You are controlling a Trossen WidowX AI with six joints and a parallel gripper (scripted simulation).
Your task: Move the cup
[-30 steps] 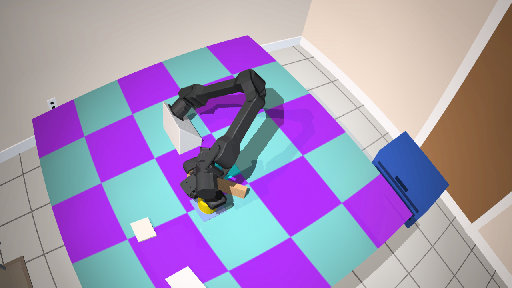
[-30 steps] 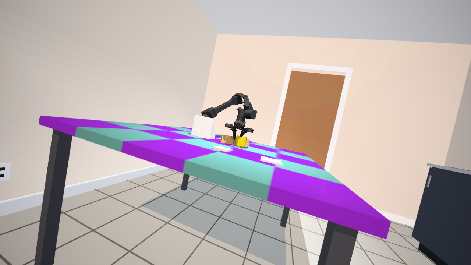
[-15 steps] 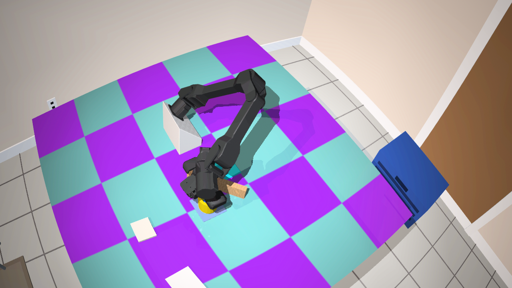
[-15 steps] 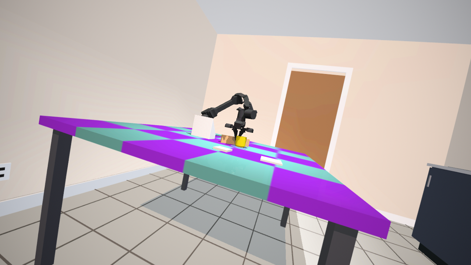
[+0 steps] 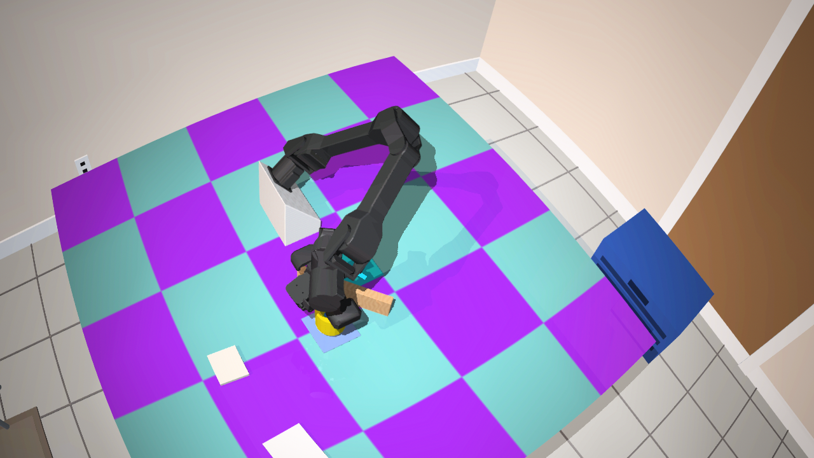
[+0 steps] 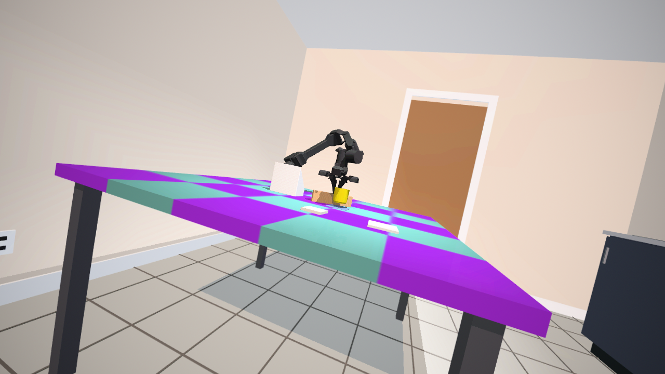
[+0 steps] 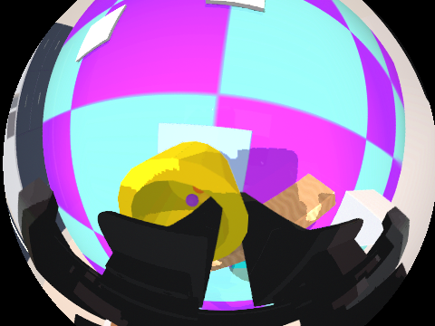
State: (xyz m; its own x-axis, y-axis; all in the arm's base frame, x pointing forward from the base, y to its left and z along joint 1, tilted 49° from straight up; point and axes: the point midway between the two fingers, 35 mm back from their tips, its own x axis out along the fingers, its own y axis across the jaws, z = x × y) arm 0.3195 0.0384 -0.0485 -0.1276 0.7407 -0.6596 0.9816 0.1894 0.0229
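Note:
The yellow cup is over the pale blue pad, and I cannot tell whether it still touches it. A purple and a red marble show inside it. My gripper comes down from above and is shut on the cup's rim wall on the side toward the wooden block. The other pad, cyan, lies behind the block and is mostly hidden under my arm.
A wooden block lies between the two pads, close behind the cup. A white wedge stands further back. Two flat white tiles lie toward the table's front.

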